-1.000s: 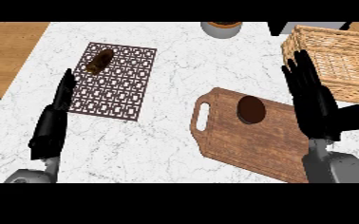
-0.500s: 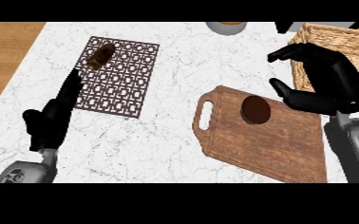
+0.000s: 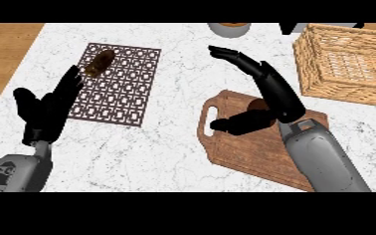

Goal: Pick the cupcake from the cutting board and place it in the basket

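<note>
Presently your right hand (image 3: 268, 87) hovers over the board (image 3: 253, 149) with fingers (image 3: 231, 57) together and bent in an open C with the thumb, the cupcake (image 3: 260, 104) sitting on the board just beneath its palm, between thumb and fingers, while the left hand (image 3: 46, 112) rests open, well apart.

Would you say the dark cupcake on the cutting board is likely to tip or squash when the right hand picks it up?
Probably light: the cupcake looks small beside the right hand. Being short and round, it may tip rather than roll. It is likely soft, so closing fingers could dent it, though the hand hides most of it.
</note>
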`<state>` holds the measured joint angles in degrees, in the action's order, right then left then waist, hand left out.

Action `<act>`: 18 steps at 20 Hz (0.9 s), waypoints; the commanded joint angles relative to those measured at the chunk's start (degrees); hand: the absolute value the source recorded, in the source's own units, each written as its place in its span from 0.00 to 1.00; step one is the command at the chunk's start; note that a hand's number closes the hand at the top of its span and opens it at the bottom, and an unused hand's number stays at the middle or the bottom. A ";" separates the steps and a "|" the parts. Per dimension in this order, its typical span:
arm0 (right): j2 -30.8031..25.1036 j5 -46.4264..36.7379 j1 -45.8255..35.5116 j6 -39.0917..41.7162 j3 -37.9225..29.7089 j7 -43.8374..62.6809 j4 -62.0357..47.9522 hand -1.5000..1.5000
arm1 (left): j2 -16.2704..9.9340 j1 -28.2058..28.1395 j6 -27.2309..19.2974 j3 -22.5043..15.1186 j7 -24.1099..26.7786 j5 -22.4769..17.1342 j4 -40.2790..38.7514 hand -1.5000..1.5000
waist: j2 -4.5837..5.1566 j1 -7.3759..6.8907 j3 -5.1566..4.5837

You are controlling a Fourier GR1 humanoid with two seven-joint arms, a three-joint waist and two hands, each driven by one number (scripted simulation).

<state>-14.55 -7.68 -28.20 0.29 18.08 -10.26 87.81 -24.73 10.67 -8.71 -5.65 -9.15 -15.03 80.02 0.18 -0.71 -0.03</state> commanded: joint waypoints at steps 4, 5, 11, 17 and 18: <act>-9.04 -5.90 -9.47 8.40 1.22 24.29 1.52 0.00 | -0.56 0.18 0.58 1.90 -0.64 -0.67 -1.45 0.50 | -0.72 1.36 -0.19; -10.07 -7.79 -13.23 8.43 0.64 29.41 1.81 0.00 | -0.59 -2.64 1.06 1.06 0.15 -0.40 0.09 0.50 | -1.11 0.53 -0.27; -18.95 -10.67 -21.25 19.29 -1.96 43.78 1.25 0.00 | -0.87 0.90 2.06 2.37 0.32 -0.36 -3.81 0.50 | -0.54 1.73 -0.14; -22.16 2.83 -24.86 38.09 -5.92 49.55 -2.16 0.00 | -1.64 -0.53 3.23 3.79 -1.65 -1.85 -0.08 0.50 | -0.53 0.74 -0.04; -21.37 4.84 -26.79 40.29 -6.27 50.69 -3.41 0.00 | 0.20 1.50 2.35 3.01 0.23 -0.26 -3.81 0.50 | -0.29 1.09 -0.08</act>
<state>-35.16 -9.41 -52.14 31.45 13.53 35.86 86.23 -25.62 11.25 -6.39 -2.72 -10.09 -15.99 78.39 -0.33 0.27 -0.12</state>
